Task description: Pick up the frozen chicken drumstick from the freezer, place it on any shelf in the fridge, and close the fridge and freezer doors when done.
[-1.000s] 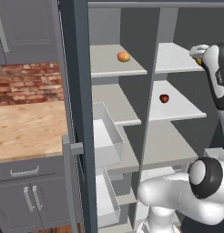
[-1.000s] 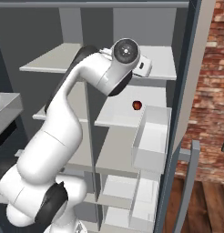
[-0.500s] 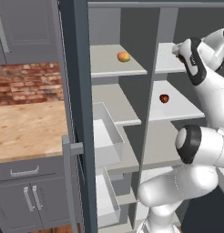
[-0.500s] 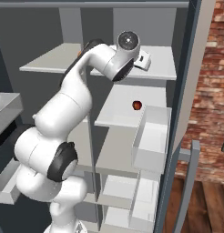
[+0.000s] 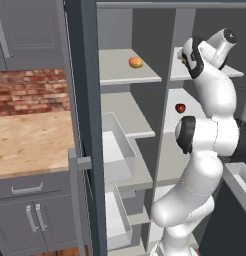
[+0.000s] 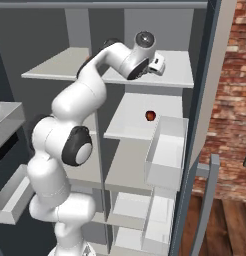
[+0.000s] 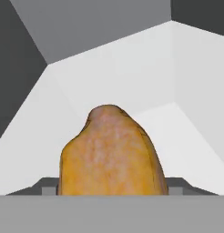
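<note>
The frozen chicken drumstick (image 7: 111,154), lumpy and golden-brown, sits close up between my fingers in the hand view, above a pale shelf (image 7: 132,82). My gripper (image 5: 184,56) (image 6: 159,64) is shut on it, reaching over the top shelf (image 6: 170,75) of the right-hand section of the slate-grey unit. Both doors stand open: the left one (image 5: 87,125) is edge-on and the right one (image 6: 212,100) swings out to the right. I cannot tell which section is the freezer and which the fridge.
An orange fruit (image 5: 136,62) lies on the left section's top shelf. A dark red apple (image 5: 180,107) (image 6: 150,115) rests on the right section's second shelf. A clear bin (image 5: 117,150) hangs on the left door. A wooden counter (image 5: 30,140) lies left.
My arm's elbow and lower links have swung up in front of the unit. The gripper stays at the top right shelf, slightly further in, with the drumstick still in it.
</note>
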You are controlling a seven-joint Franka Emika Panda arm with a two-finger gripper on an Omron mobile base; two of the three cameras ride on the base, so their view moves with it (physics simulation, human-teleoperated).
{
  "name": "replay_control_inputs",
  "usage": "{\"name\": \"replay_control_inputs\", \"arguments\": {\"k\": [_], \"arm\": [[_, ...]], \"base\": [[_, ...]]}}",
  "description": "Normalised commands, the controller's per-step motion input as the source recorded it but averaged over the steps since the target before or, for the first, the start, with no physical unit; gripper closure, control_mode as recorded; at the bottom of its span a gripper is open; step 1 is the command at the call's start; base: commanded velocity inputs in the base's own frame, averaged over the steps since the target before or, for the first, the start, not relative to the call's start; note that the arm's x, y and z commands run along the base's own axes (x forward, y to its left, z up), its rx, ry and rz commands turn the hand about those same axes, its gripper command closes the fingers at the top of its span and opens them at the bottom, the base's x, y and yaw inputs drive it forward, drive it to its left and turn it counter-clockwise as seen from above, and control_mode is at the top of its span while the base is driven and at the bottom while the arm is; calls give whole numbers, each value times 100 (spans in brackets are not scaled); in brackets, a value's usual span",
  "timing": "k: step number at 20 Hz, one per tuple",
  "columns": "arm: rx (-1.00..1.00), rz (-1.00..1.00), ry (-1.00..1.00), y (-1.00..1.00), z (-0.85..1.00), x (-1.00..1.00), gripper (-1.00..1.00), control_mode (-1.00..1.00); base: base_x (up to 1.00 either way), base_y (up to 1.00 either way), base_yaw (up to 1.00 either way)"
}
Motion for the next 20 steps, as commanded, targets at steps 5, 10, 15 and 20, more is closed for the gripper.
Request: {"name": "replay_control_inputs", "arguments": {"k": [5, 10, 15, 20], "arm": [[1, 2, 1, 0, -32, 79, 100, -100], [1, 1, 0, 0, -24, 85, 100, -100], [0, 3, -2, 11, -59, 41, -100, -100], [-1, 5, -8, 36, -76, 0, -100, -100]], "base": [[0, 0, 0], [0, 0, 0], [0, 0, 0], [0, 0, 0]]}}
